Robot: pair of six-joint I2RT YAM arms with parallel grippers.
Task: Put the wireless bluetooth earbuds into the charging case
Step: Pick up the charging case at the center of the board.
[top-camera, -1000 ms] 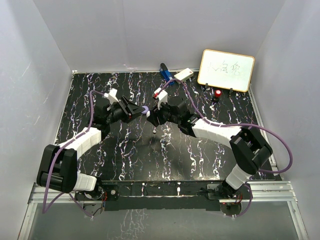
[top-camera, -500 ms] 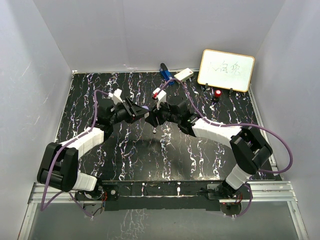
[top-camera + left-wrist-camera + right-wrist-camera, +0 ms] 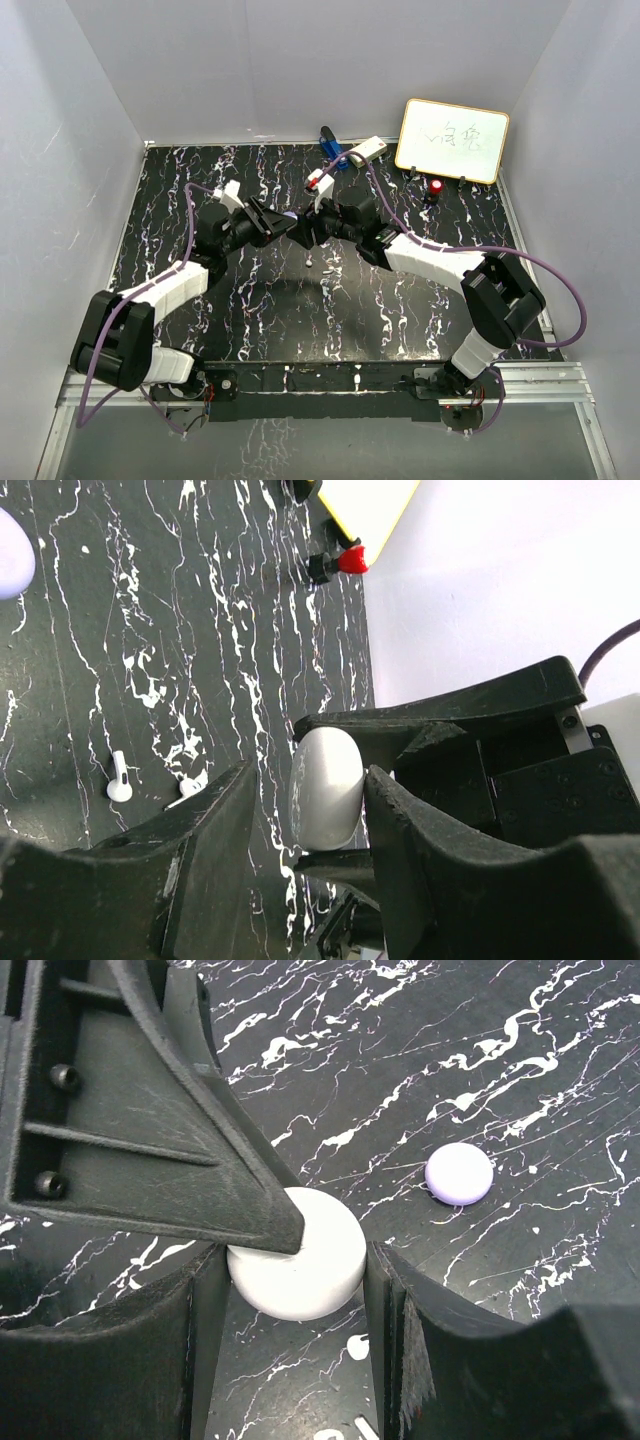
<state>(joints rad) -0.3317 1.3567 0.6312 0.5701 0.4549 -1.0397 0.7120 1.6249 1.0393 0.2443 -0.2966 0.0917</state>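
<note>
My right gripper (image 3: 308,232) (image 3: 295,1265) is shut on a white pebble-like charging case (image 3: 310,1260), held closed above the table's middle. My left gripper (image 3: 284,224) (image 3: 307,776) is open and straddles the same case (image 3: 325,790): one finger touches it, the other stands a little off. Two tiny white stemmed earbuds (image 3: 118,778) (image 3: 190,783) lie on the black marbled table (image 3: 250,300) below the grippers; one also shows in the right wrist view (image 3: 355,1346). A closed pale purple case (image 3: 459,1174) (image 3: 10,555) lies on the table nearby.
A small red-capped knob (image 3: 437,187) (image 3: 350,560) and a whiteboard (image 3: 453,140) stand at the back right. A blue object (image 3: 331,148) and a white box (image 3: 367,150) lie at the back edge. Grey walls enclose the table.
My left gripper has moved slightly right toward my right gripper and now has its fingers around the white case. My right gripper has barely moved.
</note>
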